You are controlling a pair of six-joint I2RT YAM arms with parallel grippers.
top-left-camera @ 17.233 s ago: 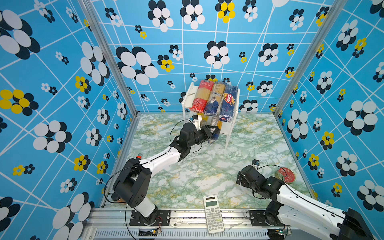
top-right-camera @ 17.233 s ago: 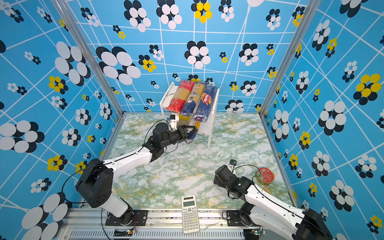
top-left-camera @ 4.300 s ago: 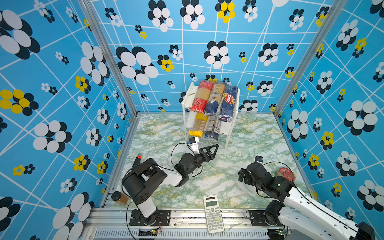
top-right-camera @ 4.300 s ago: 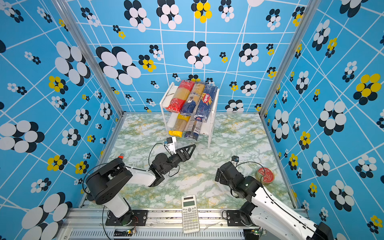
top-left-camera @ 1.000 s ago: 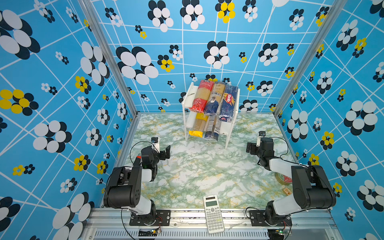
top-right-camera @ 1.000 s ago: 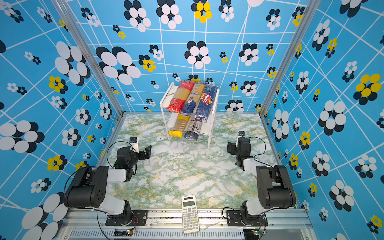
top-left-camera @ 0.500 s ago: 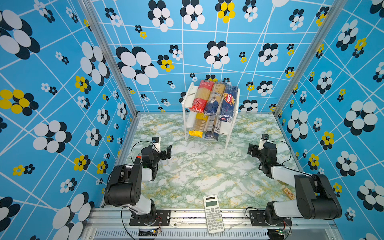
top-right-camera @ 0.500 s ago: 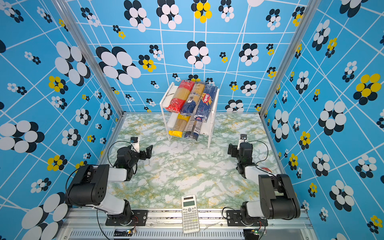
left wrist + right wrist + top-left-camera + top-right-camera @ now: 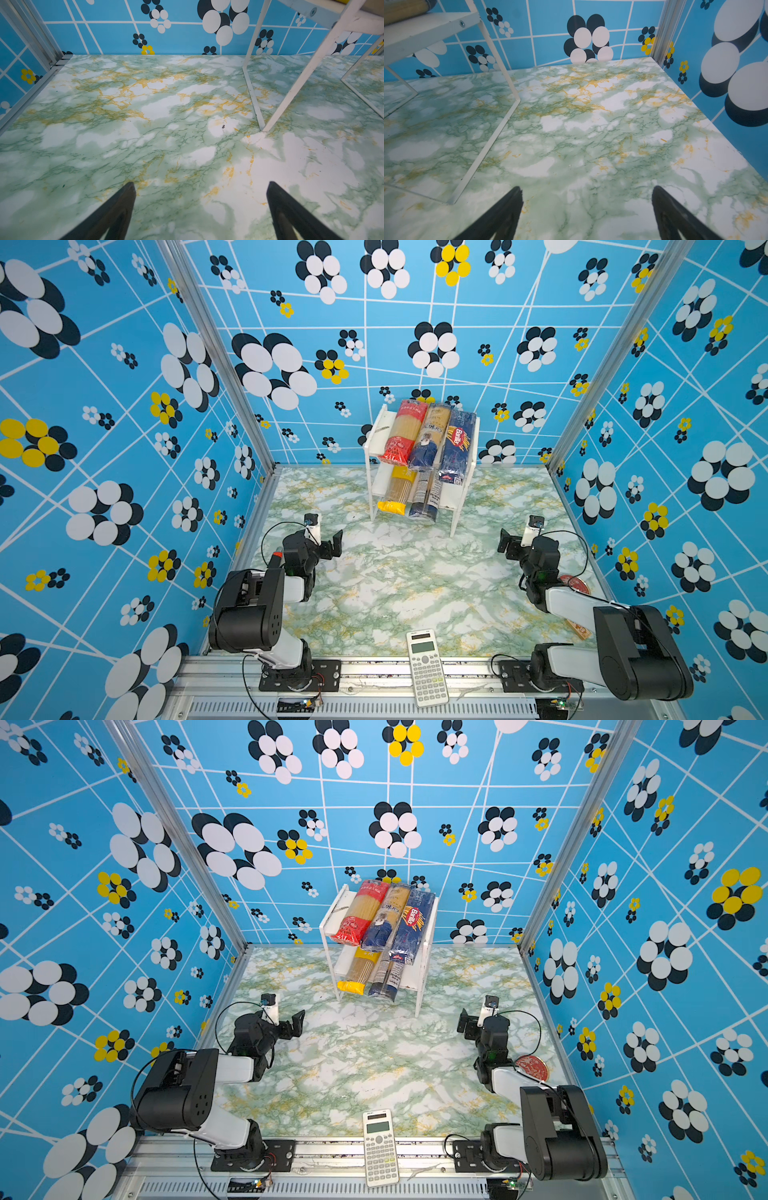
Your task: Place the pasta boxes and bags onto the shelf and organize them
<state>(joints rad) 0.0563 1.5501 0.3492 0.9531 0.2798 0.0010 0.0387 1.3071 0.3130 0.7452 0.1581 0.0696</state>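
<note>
Left fingers [image 9: 117,209] and right fingers [image 9: 503,212] stand apart, empty; the pasta packs [image 9: 426,435] lie on the shelf [image 9: 380,435], upper centre of both top views; light, slick, brittle, probably best pinched mid-length.

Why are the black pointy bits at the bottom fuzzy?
Left wrist view: the left gripper sits right at the lens, out of focus, while the table beyond is sharp. Right wrist view: the right gripper blurs the same way.
</note>
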